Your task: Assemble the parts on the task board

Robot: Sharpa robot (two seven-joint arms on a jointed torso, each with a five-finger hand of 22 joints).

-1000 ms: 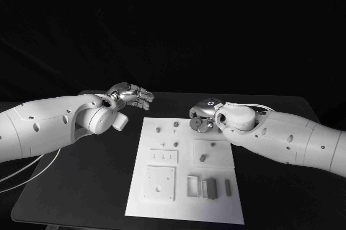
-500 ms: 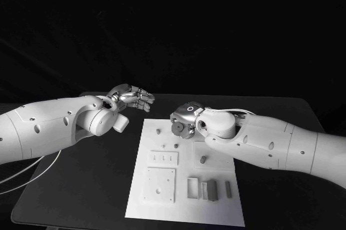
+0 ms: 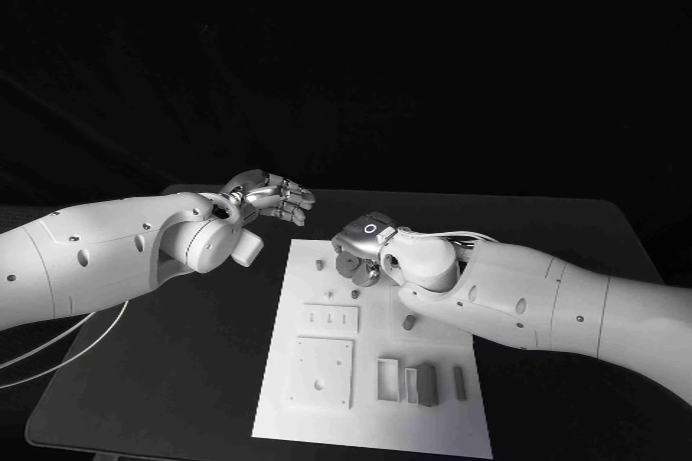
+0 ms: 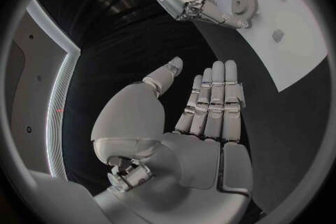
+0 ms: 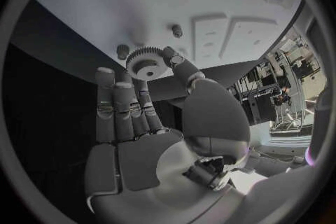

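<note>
The right hand (image 3: 364,251) pinches a small toothed gear (image 5: 145,63) between thumb and fingertips, holding it just above the far end of the task board (image 3: 289,401). The gear is a stiff, matte disc with fine teeth round its rim and a raised hub. Short round pegs (image 5: 177,30) stand on the board just beside it, so seating the gear on a peg looks like the step in hand. Nearer the robot, the board's flat square plates (image 3: 320,366) and upright rectangular blocks (image 3: 421,381) appear already in place. The left hand (image 3: 271,196) hangs released over the counter (image 3: 159,381) beside the board's far corner, fingers straight and together, grasping nothing.
</note>
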